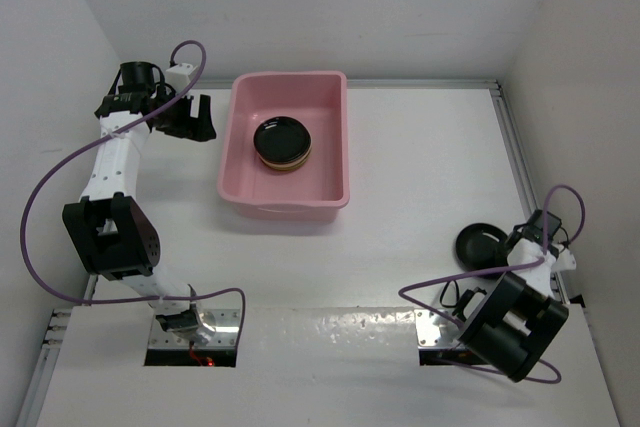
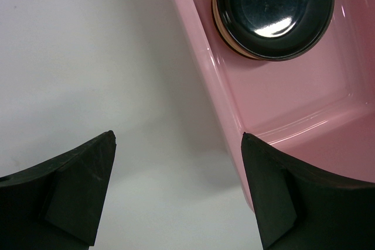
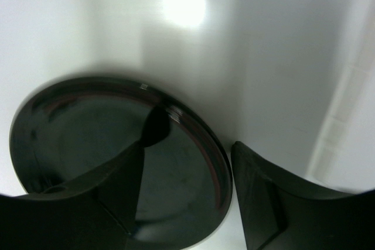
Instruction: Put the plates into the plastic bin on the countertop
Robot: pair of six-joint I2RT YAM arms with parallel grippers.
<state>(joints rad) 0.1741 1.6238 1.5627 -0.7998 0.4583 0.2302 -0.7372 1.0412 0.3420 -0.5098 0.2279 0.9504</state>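
On the right side of the countertop (image 1: 420, 167), close to my right arm's base, a lone black plate (image 3: 76, 139) lies flat. It is round, glossy and shallow, with a thin raised rim that catches the light. My right gripper (image 3: 187, 147) is spread open over its edge: one dark finger sits above the plate's inner face, the other is outside the rim, and neither is pressed against it.

Farther back, near the middle, stands the pink bin (image 1: 283, 209), a smooth plastic rectangle with rounded corners and a rolled rim. Inside it is a small stack of plates (image 1: 282, 140). The top one is shiny black, and an amber edge peeks out beneath it in my left wrist view. The stack sits on the bin's floor, toward its far half.

My left gripper (image 2: 178, 136) hangs just outside the bin's left wall with its fingers wide apart and nothing between them but bare table.

The countertop is flat, matte white. A metal rail (image 1: 515, 147) runs along its right edge, and plain white walls (image 1: 300, 7) close it in. Purple cables (image 1: 40, 197) loop off both arms.
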